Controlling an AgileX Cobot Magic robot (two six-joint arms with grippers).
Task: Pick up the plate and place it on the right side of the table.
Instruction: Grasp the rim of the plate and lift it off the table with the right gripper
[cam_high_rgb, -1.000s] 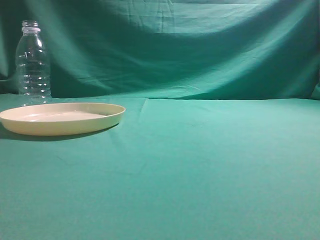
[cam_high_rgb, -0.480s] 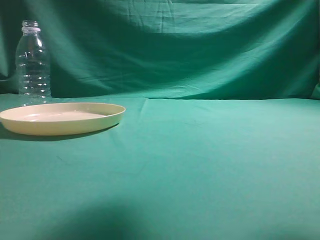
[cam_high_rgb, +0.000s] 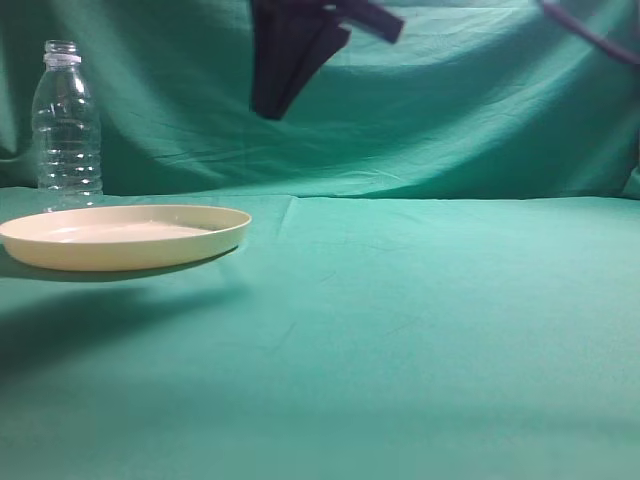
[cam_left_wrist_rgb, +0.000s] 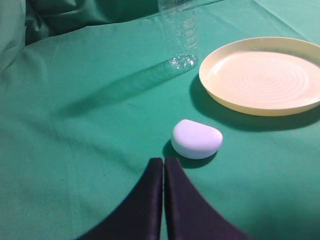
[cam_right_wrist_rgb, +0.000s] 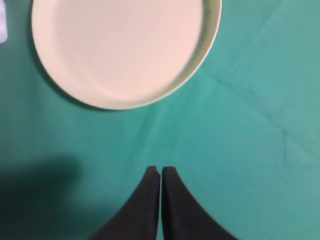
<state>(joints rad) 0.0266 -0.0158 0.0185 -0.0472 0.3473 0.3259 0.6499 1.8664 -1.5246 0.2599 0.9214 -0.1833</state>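
Observation:
The cream-yellow plate lies flat on the green table at the left. It also shows in the left wrist view and from above in the right wrist view. My right gripper is shut and empty, high above the table just short of the plate's rim; in the exterior view it hangs at the top. My left gripper is shut and empty, low over the cloth to the plate's left, and is out of the exterior view.
A clear plastic bottle stands behind the plate at the far left, also in the left wrist view. A small white rounded object lies on the cloth between my left gripper and the plate. A dark cable crosses the upper right.
A dark shut gripper has come into the top of the exterior view above the plate's right side. A shadow now lies on the cloth in front of the plate. The plate has not moved.

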